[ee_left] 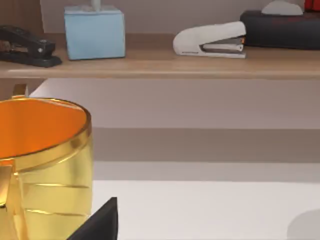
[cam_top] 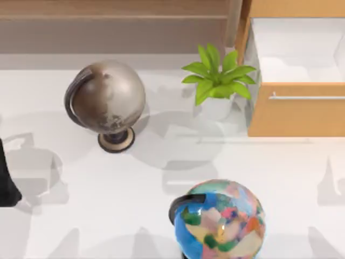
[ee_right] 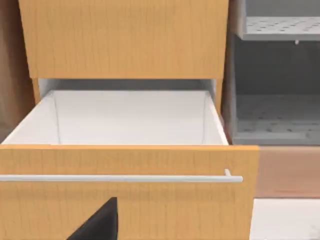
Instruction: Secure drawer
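Standing pulled out at the desk's [cam_top: 81, 226] far right, the drawer [cam_top: 296, 116] faces the near edge, its orange-brown front panel and silver bar handle [cam_top: 307, 97] running left to right. White inner walls show behind the panel (the compartment looks bare). From the right wrist view, the drawer front [ee_right: 125, 195] sits close and square-on, the handle [ee_right: 120, 178] level across it; how far that end effector is open I cannot tell. My left arm [cam_top: 6, 183] is parked at the left edge, its end effector's state likewise untold. A grey globe [cam_top: 108, 97], a potted plant [cam_top: 218, 81] and a coloured globe [cam_top: 221, 221] stand on the desk.
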You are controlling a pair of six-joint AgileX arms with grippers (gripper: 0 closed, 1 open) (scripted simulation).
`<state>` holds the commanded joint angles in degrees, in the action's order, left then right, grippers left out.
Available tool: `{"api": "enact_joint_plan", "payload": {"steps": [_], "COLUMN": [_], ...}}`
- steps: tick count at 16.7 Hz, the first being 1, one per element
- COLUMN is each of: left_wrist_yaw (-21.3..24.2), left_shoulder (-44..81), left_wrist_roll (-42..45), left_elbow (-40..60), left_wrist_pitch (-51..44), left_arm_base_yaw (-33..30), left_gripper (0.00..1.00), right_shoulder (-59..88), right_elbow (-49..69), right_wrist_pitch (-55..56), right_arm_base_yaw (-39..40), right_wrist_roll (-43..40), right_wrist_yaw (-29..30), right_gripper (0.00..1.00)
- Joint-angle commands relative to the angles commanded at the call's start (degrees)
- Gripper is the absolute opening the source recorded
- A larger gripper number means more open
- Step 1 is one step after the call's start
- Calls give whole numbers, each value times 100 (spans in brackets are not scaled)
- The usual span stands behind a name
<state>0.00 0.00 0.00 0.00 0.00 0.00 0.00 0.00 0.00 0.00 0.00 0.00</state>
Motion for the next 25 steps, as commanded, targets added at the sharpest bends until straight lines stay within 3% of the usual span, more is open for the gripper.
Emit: {"api": "enact_joint_plan", "payload": {"steps": [6,18,25], "left_wrist_yaw": [0,0,0], "left_shoulder": [0,0,0], "left_wrist_roll": [0,0,0], "left_elbow": [0,0,0], "left_wrist_pitch": [0,0,0], "left_arm_base_yaw": [0,0,0], "left_gripper": [100,100,100], "right_shoulder": [634,4816,5338], "right_elbow": [266,1948,2159], "right_wrist_pitch": [405,2917,3227], "right_arm_base_yaw": [-383,-3024,-3324], "right_wrist_roll": [16,74,88], "right_wrist_yaw": [-477,-2966,-3286], "right_gripper": [100,100,100]}}
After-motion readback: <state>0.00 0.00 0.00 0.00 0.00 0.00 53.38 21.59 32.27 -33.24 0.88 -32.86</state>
